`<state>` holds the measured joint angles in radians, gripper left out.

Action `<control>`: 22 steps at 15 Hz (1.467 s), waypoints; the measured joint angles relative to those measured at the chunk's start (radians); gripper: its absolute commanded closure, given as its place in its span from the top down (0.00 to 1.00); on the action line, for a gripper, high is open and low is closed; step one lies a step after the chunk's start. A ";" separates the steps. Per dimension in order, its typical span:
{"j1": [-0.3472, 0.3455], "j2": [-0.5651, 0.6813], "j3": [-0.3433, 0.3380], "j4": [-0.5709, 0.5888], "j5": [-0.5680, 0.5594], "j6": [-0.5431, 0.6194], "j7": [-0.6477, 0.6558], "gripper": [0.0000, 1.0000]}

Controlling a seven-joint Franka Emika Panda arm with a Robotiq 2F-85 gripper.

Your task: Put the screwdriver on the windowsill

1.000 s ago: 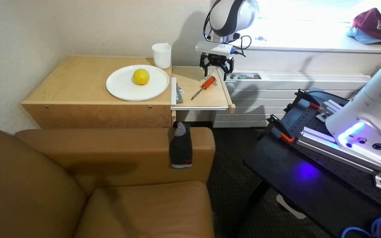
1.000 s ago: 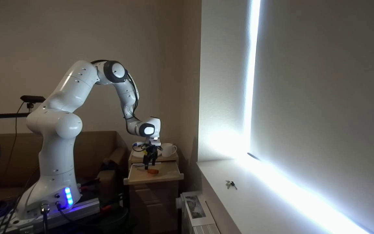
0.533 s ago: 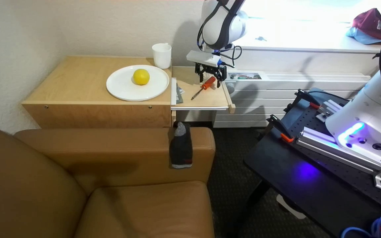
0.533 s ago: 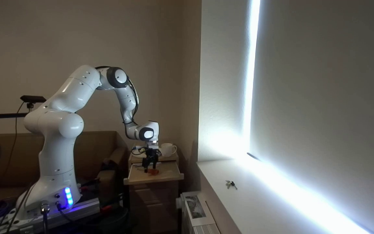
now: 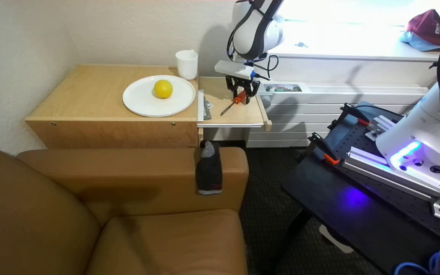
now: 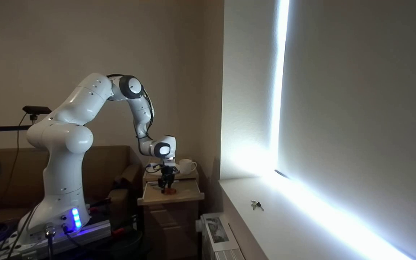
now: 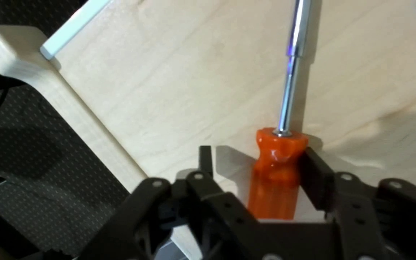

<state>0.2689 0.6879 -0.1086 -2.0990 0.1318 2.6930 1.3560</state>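
One slim screwdriver (image 7: 280,151), with a red-orange handle and a thin silvery metal shaft, lies on one pale wooden pull-out board (image 5: 220,85). In an exterior view this board extends from the right edge of one light wooden counter (image 5: 97,91); the shaft's tip points towards the counter's front right corner, the handle away from it. One black two-fingered gripper (image 7: 258,155), carried by one white jointed robot arm (image 6: 81,103), points down over the handle. Its two fingers (image 7: 205,159) stand partway spread, farther apart than the handle is thick, with the handle between them. In the wrist view a clear gap separates one finger from the handle; the other finger borders the handle's edge, and whether it touches cannot be told.

Counter top: one round white plate (image 5: 139,104), near the right edge, bearing one round yellow object (image 5: 163,89); one white cylindrical mug (image 5: 186,65), at the back right corner. Beside the front edge: one brown leather-like sofa (image 5: 139,179), with one dark grey sock (image 5: 209,172) over its armrest, near the front right corner. Out past the back right corner, well apart from the screwdriver: one long white windowsill (image 6: 284,231), bearing one small cluster of metal keys (image 6: 256,205), too small to count singly, and one maroon cap (image 5: 426,26) with light blue beneath it.
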 measured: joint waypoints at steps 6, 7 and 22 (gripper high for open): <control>-0.019 0.000 0.003 -0.001 0.011 0.009 -0.008 0.08; -0.032 0.000 0.006 -0.001 0.021 0.009 -0.015 0.08; -0.568 -0.270 -0.026 -0.315 0.449 -0.083 -0.600 0.08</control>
<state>-0.2987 0.4175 -0.1350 -2.4141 0.5803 2.6099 0.7562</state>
